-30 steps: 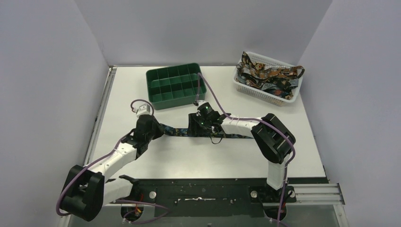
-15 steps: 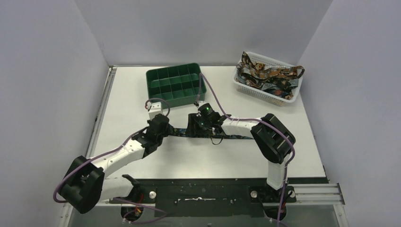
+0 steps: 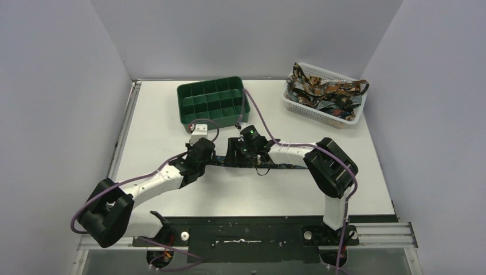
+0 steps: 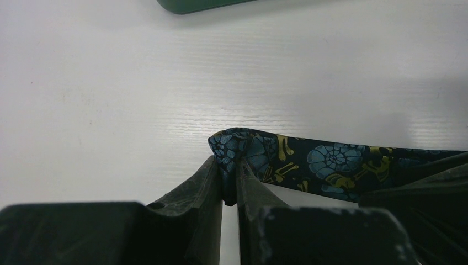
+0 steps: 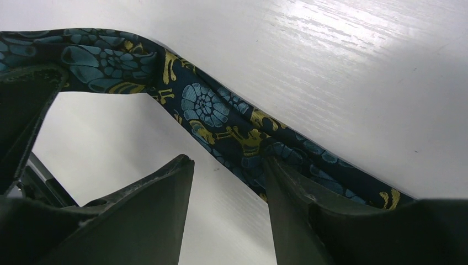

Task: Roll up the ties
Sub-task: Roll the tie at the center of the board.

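A dark navy tie [image 3: 285, 165] with blue shells and yellow marks lies across the middle of the table. My left gripper [image 3: 205, 156] is shut on its folded left end; in the left wrist view the fold [image 4: 243, 146] is pinched between the fingertips [image 4: 229, 165]. My right gripper [image 3: 238, 152] stands open just to the right. In the right wrist view the tie [image 5: 204, 105] runs past the outer side of the right finger [image 5: 287, 182], and bare table shows between the jaws [image 5: 227, 163]. More ties [image 3: 321, 91] are heaped in the basket.
A green compartment tray [image 3: 215, 124] stands just behind both grippers. A white mesh basket [image 3: 344, 120] sits at the back right. The two grippers are close together, and purple cables loop above the wrists.
My left gripper has turned while holding the tie's end, its fingertips staying almost in place. The right arm has stayed put.
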### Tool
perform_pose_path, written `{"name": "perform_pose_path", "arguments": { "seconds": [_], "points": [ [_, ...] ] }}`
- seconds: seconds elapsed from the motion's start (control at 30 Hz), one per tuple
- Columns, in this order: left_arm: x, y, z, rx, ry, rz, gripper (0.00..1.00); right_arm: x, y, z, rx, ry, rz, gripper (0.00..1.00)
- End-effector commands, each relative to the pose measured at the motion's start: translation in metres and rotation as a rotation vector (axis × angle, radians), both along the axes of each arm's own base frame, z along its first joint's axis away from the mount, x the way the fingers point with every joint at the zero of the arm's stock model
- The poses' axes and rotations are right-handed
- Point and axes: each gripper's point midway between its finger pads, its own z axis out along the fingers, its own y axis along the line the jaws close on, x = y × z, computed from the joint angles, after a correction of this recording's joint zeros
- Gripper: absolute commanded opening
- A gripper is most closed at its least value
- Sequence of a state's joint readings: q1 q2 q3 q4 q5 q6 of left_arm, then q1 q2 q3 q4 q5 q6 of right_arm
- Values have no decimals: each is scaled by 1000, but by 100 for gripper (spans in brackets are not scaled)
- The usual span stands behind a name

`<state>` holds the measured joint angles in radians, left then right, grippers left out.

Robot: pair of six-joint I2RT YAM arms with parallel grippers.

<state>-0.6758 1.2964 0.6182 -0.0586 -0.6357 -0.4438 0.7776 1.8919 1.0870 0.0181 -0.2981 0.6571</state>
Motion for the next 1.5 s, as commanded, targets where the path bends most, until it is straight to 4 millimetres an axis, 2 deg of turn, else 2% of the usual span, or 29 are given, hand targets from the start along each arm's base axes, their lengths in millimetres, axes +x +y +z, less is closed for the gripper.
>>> {"name": "perform_pose_path", "arguments": {
  "seconds": [0.0,0.1,0.17,0.33,0.5,0.63,0.8,0.93,1.03,1.1,1.2,1.23,1.33,1.47],
  "points": [
    [10,-13,16,26,-47,-22,6,3,10,24,108,-8,-11,53],
    [9,-20,12,47,-43,-34,6,8,14,44,182,-22,-21,56],
    [9,-24,10,59,-41,-41,6,12,8,54,213,-25,-54,58],
    [8,-32,7,83,-39,-58,8,24,-27,62,203,-55,-203,60],
    [9,-55,4,52,-34,-126,17,29,-64,59,149,-77,-327,62],
    [6,-74,-8,29,0,-182,23,28,-73,63,146,-83,-343,63],
    [2,-91,-21,-25,42,-244,31,26,-75,66,136,-85,-336,64],
    [0,-106,-22,-70,57,-298,36,26,-75,67,129,-86,-328,64],
    [-1,-114,-11,-120,45,-319,41,25,-71,67,137,-80,-299,66],
    [0,-121,6,-184,19,-335,49,23,-65,69,156,-75,-271,66],
    [3,-124,38,-246,-34,-343,53,24,-59,74,182,-81,-243,68],
    [4,-121,51,-272,-58,-338,55,25,-57,75,185,-83,-239,69],
    [5,-107,71,-341,-86,-307,59,24,-48,81,216,-85,-207,72],
    [5,-70,72,-408,-88,-225,61,19,-26,86,228,-131,-104,76]
  ]
}}
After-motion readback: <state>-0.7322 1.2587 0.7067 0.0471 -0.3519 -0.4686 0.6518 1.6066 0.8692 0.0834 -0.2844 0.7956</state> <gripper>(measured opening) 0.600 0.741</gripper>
